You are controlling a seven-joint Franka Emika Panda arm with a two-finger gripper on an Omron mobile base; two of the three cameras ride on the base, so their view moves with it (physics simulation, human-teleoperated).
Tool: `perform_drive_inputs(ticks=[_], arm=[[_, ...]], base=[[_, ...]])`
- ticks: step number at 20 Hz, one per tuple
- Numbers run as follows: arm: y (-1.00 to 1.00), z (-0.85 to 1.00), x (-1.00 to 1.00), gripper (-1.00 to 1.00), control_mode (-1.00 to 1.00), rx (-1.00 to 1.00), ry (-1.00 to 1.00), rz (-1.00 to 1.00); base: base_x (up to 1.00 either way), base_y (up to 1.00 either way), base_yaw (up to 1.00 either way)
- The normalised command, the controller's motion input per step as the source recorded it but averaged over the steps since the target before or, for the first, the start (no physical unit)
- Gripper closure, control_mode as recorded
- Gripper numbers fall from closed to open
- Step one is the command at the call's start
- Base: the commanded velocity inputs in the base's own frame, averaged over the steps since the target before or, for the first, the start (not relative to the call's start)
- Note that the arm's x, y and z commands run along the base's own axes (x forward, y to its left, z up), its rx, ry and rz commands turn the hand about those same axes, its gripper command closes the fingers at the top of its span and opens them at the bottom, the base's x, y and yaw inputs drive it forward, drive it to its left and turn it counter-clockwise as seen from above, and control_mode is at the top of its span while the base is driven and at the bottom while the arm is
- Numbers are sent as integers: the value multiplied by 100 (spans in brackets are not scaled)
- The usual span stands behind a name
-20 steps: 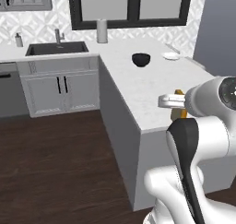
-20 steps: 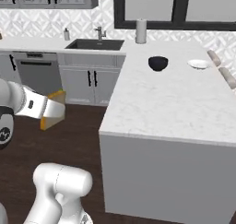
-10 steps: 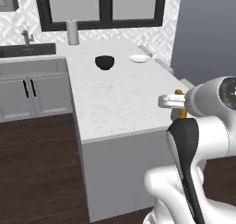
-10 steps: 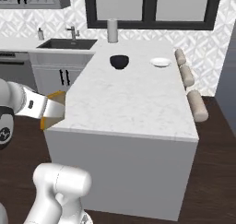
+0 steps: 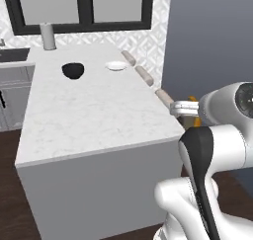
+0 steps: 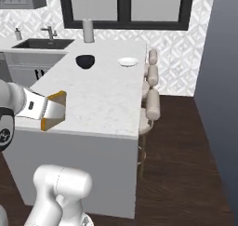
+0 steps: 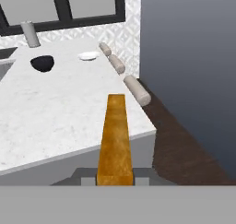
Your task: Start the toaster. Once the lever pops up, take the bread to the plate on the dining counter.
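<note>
The white marble table [image 6: 107,99] (the dining counter) runs toward the window wall, with round tan stools [image 6: 152,104] lined along its right edge. The pincer [image 6: 46,109] is clamped on the bread [image 6: 54,109], holding the slice on edge in the air just off the table's near corner. A dark bowl [image 6: 85,61] and the small white plate [image 6: 128,61] sit apart at the table's far end, well apart from the bread.
</note>
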Motion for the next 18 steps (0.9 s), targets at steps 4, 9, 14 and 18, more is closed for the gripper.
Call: perform_drive_inputs(ticks=[4, 9, 14, 18], arm=[[0, 0, 0, 100, 100, 0, 0, 0], [0, 0, 0, 100, 100, 0, 0, 0], [0, 0, 0, 100, 100, 0, 0, 0], [0, 0, 0, 100, 100, 0, 0, 0]], base=[[45, -100, 1], [43, -100, 1], [62, -100, 6], [92, -100, 10]])
